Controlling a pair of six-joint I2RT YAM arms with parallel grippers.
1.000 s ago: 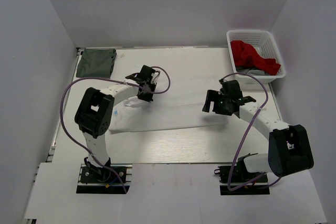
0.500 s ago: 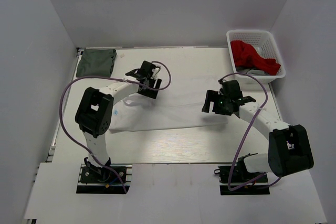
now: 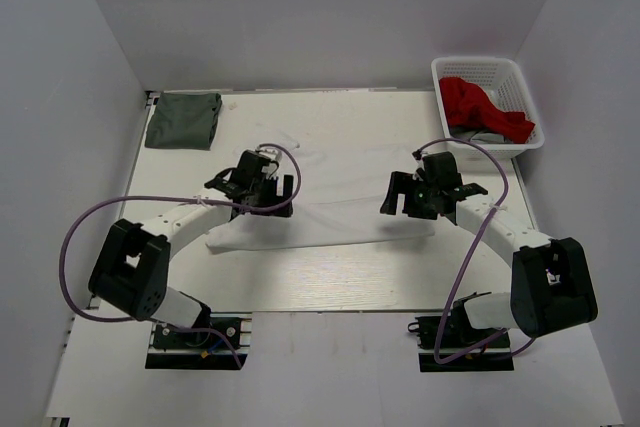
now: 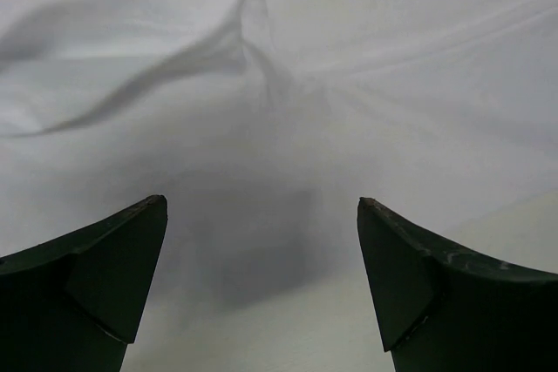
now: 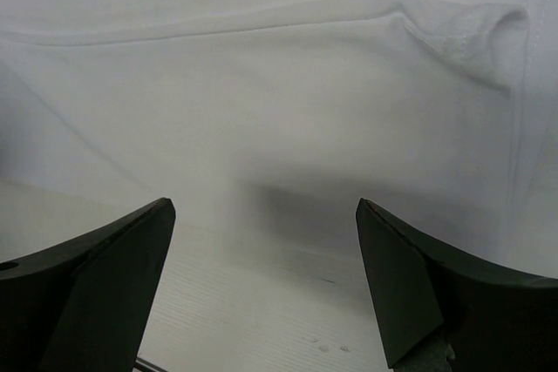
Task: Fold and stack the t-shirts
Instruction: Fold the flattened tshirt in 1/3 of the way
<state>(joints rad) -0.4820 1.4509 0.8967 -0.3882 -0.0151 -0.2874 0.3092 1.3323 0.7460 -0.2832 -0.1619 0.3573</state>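
White t-shirt (image 3: 340, 222) lies rumpled across the middle of the table (image 3: 330, 282), so we have 1 arm at each end. The left gripper (image 4: 260, 215) and right gripper (image 5: 263, 206) hover just above it, fingers apart and empty, placed, we judge, to pinch the cloth. The folded green t-shirt (image 3: 183, 119) marks the stack spot far left. The red t-shirt (image 3: 480, 107) waits in the basket (image 3: 478, 61) far right.

Nothing to read anywhere: the white t-shirt (image 3: 330, 222) shows plain cloth in both wrist views, the basket (image 3: 480, 61) at two o'clock carries no legible mark, and any print on the arm housings is too small to make out.
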